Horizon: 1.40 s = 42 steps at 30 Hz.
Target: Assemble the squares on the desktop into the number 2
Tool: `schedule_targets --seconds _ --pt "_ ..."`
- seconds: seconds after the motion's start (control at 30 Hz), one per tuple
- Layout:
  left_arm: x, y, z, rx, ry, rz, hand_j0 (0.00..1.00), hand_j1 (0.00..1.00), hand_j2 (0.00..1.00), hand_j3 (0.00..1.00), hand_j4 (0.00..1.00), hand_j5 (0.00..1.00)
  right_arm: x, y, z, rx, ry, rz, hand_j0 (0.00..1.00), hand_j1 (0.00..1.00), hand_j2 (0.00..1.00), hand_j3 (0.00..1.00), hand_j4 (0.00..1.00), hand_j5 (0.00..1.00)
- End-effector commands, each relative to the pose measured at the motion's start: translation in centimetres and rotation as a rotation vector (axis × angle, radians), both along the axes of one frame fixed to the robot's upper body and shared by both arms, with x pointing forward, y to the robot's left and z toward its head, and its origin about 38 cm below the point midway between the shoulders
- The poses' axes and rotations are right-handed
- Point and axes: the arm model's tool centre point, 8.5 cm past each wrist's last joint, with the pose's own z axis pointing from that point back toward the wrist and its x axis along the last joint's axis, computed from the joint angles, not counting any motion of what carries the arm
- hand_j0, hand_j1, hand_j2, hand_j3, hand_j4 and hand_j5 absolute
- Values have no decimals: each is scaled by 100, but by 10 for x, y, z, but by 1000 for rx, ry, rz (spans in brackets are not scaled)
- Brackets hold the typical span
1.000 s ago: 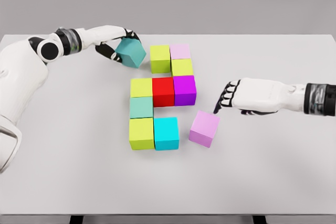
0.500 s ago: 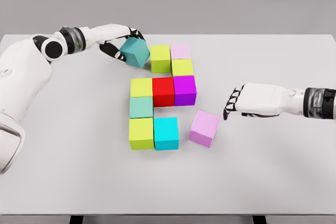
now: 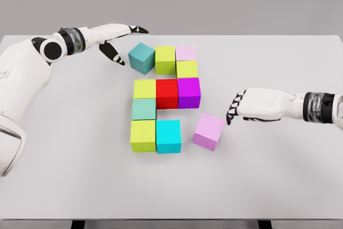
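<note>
Now, left robot hand (image 3: 120,41) spread — beside teal cube (image 3: 142,58).

We see bare table (image 3: 80,132) left of the cube cluster; lilac cube (image 3: 208,131) blocks right hand (image 3: 252,104) path to cyan cube (image 3: 168,135)

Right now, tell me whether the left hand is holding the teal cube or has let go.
Let go. The left hand is open, fingers spread apart from the teal cube, which sits on the table.
</note>
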Motion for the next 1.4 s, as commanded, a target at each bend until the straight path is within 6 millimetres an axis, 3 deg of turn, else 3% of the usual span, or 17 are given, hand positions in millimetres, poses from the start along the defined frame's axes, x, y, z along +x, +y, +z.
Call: schedule_targets --seconds 0.0,0.17,0.4,0.6,0.9,1.37 --pt "0 4 2 -11 -2 11 100 100 100 100 100 100 -1 6 -4 0 6 9 58 58 58 58 58 58" --pt "0 20 6 -2 -10 32 100 100 100 100 100 100 -1 9 -7 -1 7 16 58 58 58 58 58 58" --pt "-1 23 2 7 0 38 100 100 100 100 100 100 -1 12 -8 3 7 19 58 58 58 58 58 58" --pt "-3 66 8 42 -5 100 100 100 100 100 100 100 1 0 -3 -11 -2 -5 58 58 58 58 58 58" --pt "-9 62 -3 117 84 47 100 100 100 100 100 100 2 -8 -3 -28 1 -21 58 58 58 58 58 58" --pt "-8 61 0 181 99 27 100 100 100 100 100 100 9 -11 -20 -18 42 -58 58 58 58 58 58 58"
